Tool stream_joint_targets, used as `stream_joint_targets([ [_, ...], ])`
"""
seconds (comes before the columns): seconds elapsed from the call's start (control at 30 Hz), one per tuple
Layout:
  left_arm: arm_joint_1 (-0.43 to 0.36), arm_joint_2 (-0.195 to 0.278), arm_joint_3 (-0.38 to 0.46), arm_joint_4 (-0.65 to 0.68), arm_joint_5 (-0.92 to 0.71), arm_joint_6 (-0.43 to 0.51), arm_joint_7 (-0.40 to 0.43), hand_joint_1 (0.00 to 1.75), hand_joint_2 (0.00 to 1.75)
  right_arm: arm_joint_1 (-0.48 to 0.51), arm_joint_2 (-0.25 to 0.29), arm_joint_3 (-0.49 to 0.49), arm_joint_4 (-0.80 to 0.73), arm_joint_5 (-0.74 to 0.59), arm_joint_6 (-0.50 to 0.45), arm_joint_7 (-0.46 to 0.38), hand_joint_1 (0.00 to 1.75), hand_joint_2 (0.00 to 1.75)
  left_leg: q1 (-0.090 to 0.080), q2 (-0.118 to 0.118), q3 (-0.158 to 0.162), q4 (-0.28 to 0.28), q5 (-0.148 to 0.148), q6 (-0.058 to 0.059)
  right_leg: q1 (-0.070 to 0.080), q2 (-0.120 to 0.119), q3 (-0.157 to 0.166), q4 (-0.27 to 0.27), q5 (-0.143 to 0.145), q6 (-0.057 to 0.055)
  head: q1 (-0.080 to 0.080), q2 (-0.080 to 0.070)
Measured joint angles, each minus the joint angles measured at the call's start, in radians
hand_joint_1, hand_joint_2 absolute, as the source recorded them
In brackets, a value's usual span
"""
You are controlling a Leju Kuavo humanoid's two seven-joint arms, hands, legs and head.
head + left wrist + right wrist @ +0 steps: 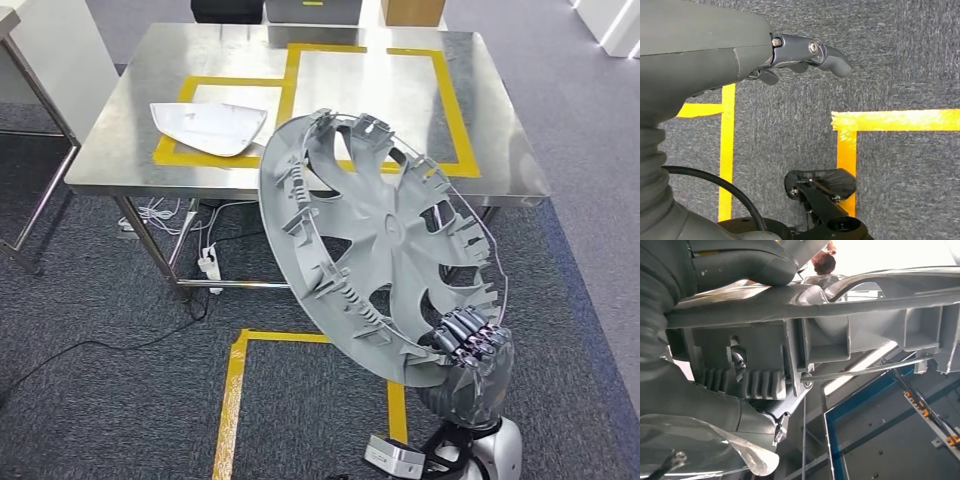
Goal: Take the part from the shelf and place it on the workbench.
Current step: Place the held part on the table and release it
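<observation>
Grey plastic, ribbed on its inner face: the hubcap (381, 245) is carried tilted in front of the robot, inner side toward the head camera, clear of the worktop (121, 150) and above the carpet. We find the right hand (464, 365) grasping it at the lower rim, fingers (468, 335) hooked over the edge; the right wrist view confirms the rim clamped between thumb and fingers. The left hand (806, 55) hangs over the carpet, released, fingers apart and holding nothing.

We judge the step in hand to be the carry to the worktop, with placing not yet done. The steel surface bears yellow tape outlines; a white panel (207, 127) lies on the left outline, while the larger right outline (453, 110) is bare and is the likely target.

Recommendations:
- The grip sits at one edge of a wide disc, so it will lever against the fingers; we advise slow, steady travel.
- Raise the far rim above the near worktop edge before reaching in.
- Level the disc over the right outline, well apart from the white panel.
- Release only once the rim rests flat.
</observation>
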Motion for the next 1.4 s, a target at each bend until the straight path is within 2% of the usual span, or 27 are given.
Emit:
stream_joint_targets([
  [0.07,0.000,0.000,0.001,0.000,0.000,0.000,0.000,0.00,1.75,-0.001,0.000,0.000,0.001,-0.002,0.000,-0.002,1.75,1.75,-0.002,-0.001,0.014,0.001,-0.012,-0.007,0.001,-0.006,0.057,-0.133,0.072,-0.005,0.000,0.000],
  [0.1,0.000,0.000,0.001,0.000,-0.001,-0.001,0.000,0.00,1.75,-0.002,0.000,0.000,0.002,-0.003,0.000,-0.003,1.75,1.75,-0.003,-0.001,0.017,0.003,-0.017,-0.012,0.003,-0.008,0.080,-0.179,0.085,-0.009,-0.001,0.000],
  [0.13,-0.001,0.000,0.001,0.000,-0.001,-0.001,-0.001,0.00,1.75,-0.002,0.000,0.000,0.002,-0.004,0.000,-0.004,1.75,1.75,-0.005,-0.001,0.017,0.004,-0.019,-0.017,0.004,-0.008,0.092,-0.201,0.083,-0.013,-0.002,0.000],
  [0.27,-0.003,0.001,0.001,0.000,-0.002,-0.002,-0.002,0.00,1.75,0.000,0.000,-0.001,0.003,-0.006,0.000,-0.004,1.75,1.75,-0.005,0.000,0.020,0.018,-0.037,-0.035,0.002,-0.004,0.109,-0.216,0.071,-0.033,-0.008,0.000],
  [0.33,-0.003,0.002,0.002,0.000,-0.002,-0.002,-0.002,0.00,1.75,0.000,0.000,-0.001,0.003,-0.006,0.000,-0.004,1.75,1.75,-0.003,-0.001,-0.017,0.104,-0.080,-0.045,-0.002,-0.006,0.122,-0.221,0.066,-0.045,-0.012,0.000],
  [0.4,-0.001,0.001,0.002,0.000,-0.002,-0.002,-0.002,0.00,1.75,-0.001,0.000,-0.001,0.003,-0.006,0.000,-0.005,1.75,1.75,0.000,-0.001,-0.089,0.238,-0.128,-0.050,-0.002,-0.006,0.131,-0.221,0.058,-0.050,-0.013,0.000],
  [0.43,0.000,0.001,0.002,0.000,-0.002,-0.002,-0.002,0.00,1.75,-0.001,0.000,-0.001,0.003,-0.006,0.000,-0.005,1.75,1.75,0.000,-0.001,-0.117,0.280,-0.132,-0.051,-0.001,-0.004,0.136,-0.221,0.054,-0.051,-0.013,0.000],
  [0.47,0.002,0.001,0.002,0.000,-0.002,-0.002,-0.002,0.00,1.75,0.000,0.000,-0.001,0.003,-0.006,0.000,-0.005,1.75,1.75,0.000,-0.001,-0.129,0.288,-0.115,-0.051,-0.001,-0.002,0.143,-0.221,0.049,-0.051,-0.014,0.000],
  [0.5,0.002,0.002,0.002,0.000,-0.002,-0.002,-0.002,0.00,1.75,0.000,0.000,-0.001,0.004,-0.006,0.000,-0.005,1.75,1.75,0.000,-0.001,-0.124,0.258,-0.080,-0.049,-0.001,0.000,0.152,-0.221,0.043,-0.050,-0.013,0.000],
  [0.57,0.003,0.003,0.002,0.000,-0.002,-0.002,-0.002,0.00,1.75,0.000,0.000,-0.001,0.004,-0.006,0.000,-0.004,1.75,1.75,-0.001,-0.001,-0.080,0.134,0.004,-0.041,-0.001,0.003,0.166,-0.221,0.030,-0.044,-0.013,0.000],
  [0.6,0.003,0.003,0.003,0.000,-0.002,-0.002,-0.002,0.00,1.75,-0.001,0.000,-0.001,0.005,-0.006,0.000,-0.004,1.75,1.75,-0.003,-0.002,-0.058,0.079,0.025,-0.037,0.000,0.004,0.171,-0.221,0.024,-0.039,-0.014,0.000],
  [0.63,0.002,0.004,0.003,0.000,-0.002,-0.003,-0.001,0.00,1.75,-0.002,0.000,-0.001,0.005,-0.006,0.000,-0.004,1.75,1.75,-0.005,-0.003,-0.044,0.044,0.029,-0.033,0.001,0.005,0.172,-0.221,0.020,-0.033,-0.014,0.000],
  [0.67,0.002,0.004,0.003,0.001,-0.003,-0.003,0.000,0.00,1.75,-0.002,0.000,0.000,0.005,-0.006,0.000,-0.004,1.75,1.75,-0.008,-0.003,-0.038,0.032,0.020,-0.030,0.002,0.006,0.171,-0.222,0.017,-0.027,-0.014,0.000],
  [0.77,0.003,0.003,0.004,0.001,-0.003,-0.003,0.001,0.00,1.75,-0.001,0.000,0.000,0.006,-0.004,0.000,-0.004,1.75,1.75,-0.006,-0.004,-0.030,0.012,0.013,-0.016,0.000,0.004,0.169,-0.221,0.009,-0.009,-0.014,0.000],
  [0.8,0.004,0.003,0.005,0.001,-0.003,-0.003,0.001,0.00,1.75,-0.001,0.000,0.000,0.006,-0.004,0.000,-0.003,1.75,1.75,-0.003,-0.004,-0.025,0.006,0.013,-0.010,0.000,0.003,0.158,-0.198,-0.004,-0.005,-0.012,0.000],
  [0.83,0.003,0.003,0.005,0.001,-0.003,-0.003,0.001,0.00,1.75,-0.002,0.000,0.000,0.006,-0.004,0.000,-0.003,1.75,1.75,-0.001,-0.004,-0.020,0.003,0.012,-0.005,0.000,0.002,0.133,-0.153,-0.025,-0.002,-0.009,0.000],
  [0.9,0.001,0.003,0.007,0.001,-0.003,-0.003,0.001,0.00,1.75,-0.003,0.000,0.000,0.007,-0.004,0.000,-0.003,1.75,1.75,-0.001,-0.004,-0.014,0.002,0.005,0.002,0.000,0.002,0.053,-0.015,-0.071,0.003,-0.006,0.000],
  [0.93,0.001,0.002,0.007,0.001,-0.003,-0.003,0.001,0.00,1.75,-0.002,0.000,0.000,0.008,-0.003,0.000,-0.002,1.75,1.75,-0.002,-0.003,-0.009,0.002,0.001,0.003,0.000,0.002,0.014,0.041,-0.079,0.005,-0.005,0.000],
  [0.97,0.001,0.002,0.008,0.001,-0.003,-0.003,0.001,0.00,1.75,-0.001,0.000,0.000,0.010,-0.003,0.000,-0.001,1.75,1.75,-0.002,-0.004,-0.003,0.002,-0.005,0.004,0.000,0.002,-0.011,0.063,-0.067,0.006,-0.004,0.000],
  [1.0,0.002,0.002,0.009,0.001,-0.003,-0.003,0.001,0.00,1.75,-0.001,0.000,0.000,0.012,-0.002,0.000,0.001,1.75,1.75,-0.002,-0.005,0.006,0.002,-0.011,0.003,0.000,0.001,-0.015,0.045,-0.034,0.005,-0.004,0.000],
  [1.07,0.003,0.000,0.010,0.001,-0.003,-0.003,0.001,0.00,1.75,0.000,0.000,0.000,0.014,-0.001,0.000,0.004,1.75,1.75,-0.002,-0.006,0.025,0.002,-0.025,0.000,0.001,-0.001,0.024,-0.076,0.056,-0.001,-0.003,0.000],
  [1.1,0.002,0.000,0.010,0.001,-0.003,-0.003,0.001,0.00,1.75,-0.001,0.000,0.000,0.015,0.000,0.000,0.004,1.75,1.75,-0.003,-0.007,0.031,0.003,-0.032,-0.005,0.003,-0.003,0.051,-0.136,0.084,-0.005,-0.004,0.000],
  [1.13,0.001,0.000,0.011,0.001,-0.003,-0.003,0.001,0.00,1.75,-0.002,0.000,0.000,0.015,0.000,0.000,0.004,1.75,1.75,-0.004,-0.007,0.034,0.004,-0.037,-0.009,0.005,-0.004,0.071,-0.176,0.094,-0.011,-0.006,0.000],
  [1.17,0.000,0.000,0.011,0.001,-0.003,-0.003,0.001,0.00,1.75,-0.003,0.000,0.000,0.016,0.001,0.000,0.004,1.75,1.75,-0.005,-0.007,0.034,0.004,-0.040,-0.014,0.007,-0.004,0.082,-0.195,0.090,-0.016,-0.008,0.000],
  [1.3,-0.002,0.000,0.013,0.002,-0.003,-0.003,0.001,0.00,1.75,-0.001,0.000,0.000,0.016,0.000,0.000,0.005,1.75,1.75,-0.005,-0.006,0.033,0.021,-0.059,-0.035,0.003,-0.003,0.100,-0.217,0.079,-0.038,-0.011,0.000],
  [1.33,-0.003,0.000,0.014,0.002,-0.003,-0.003,0.000,0.00,1.75,-0.001,0.000,0.000,0.016,-0.001,0.000,0.006,1.75,1.75,-0.004,-0.006,0.017,0.058,-0.078,-0.040,0.001,-0.004,0.108,-0.221,0.077,-0.044,-0.012,0.000],
  [1.4,-0.002,0.000,0.015,0.002,-0.003,-0.003,0.000,0.00,1.75,-0.002,0.000,0.001,0.016,-0.001,0.000,0.005,1.75,1.75,0.000,-0.006,-0.051,0.186,-0.129,-0.047,0.000,-0.006,0.118,-0.223,0.069,-0.052,-0.015,0.000],
])
